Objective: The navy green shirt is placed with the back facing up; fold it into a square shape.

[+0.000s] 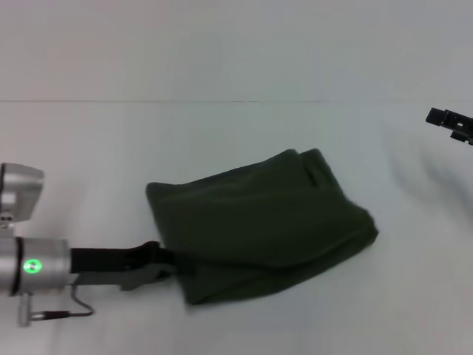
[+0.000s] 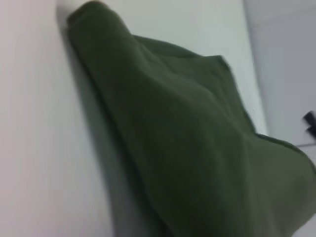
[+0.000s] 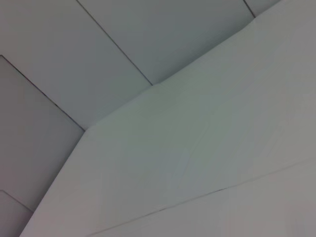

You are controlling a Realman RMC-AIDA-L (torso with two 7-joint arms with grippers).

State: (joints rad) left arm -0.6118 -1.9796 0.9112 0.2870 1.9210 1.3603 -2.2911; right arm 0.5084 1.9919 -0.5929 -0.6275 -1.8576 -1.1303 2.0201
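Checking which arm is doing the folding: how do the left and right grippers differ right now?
The left gripper sits at the near-left corner of the navy green shirt, its tip under the cloth; the right gripper is far off at the right edge, clear of the shirt. Of the two wrist views, only the left shows cloth. Both are black.

Soft even light, slightly blurred views.

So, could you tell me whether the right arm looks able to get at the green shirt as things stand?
Probably yes. The right gripper hovers off to the right, apart from the navy green shirt, with only bare white table between them. The left gripper is already at the shirt's near left corner.
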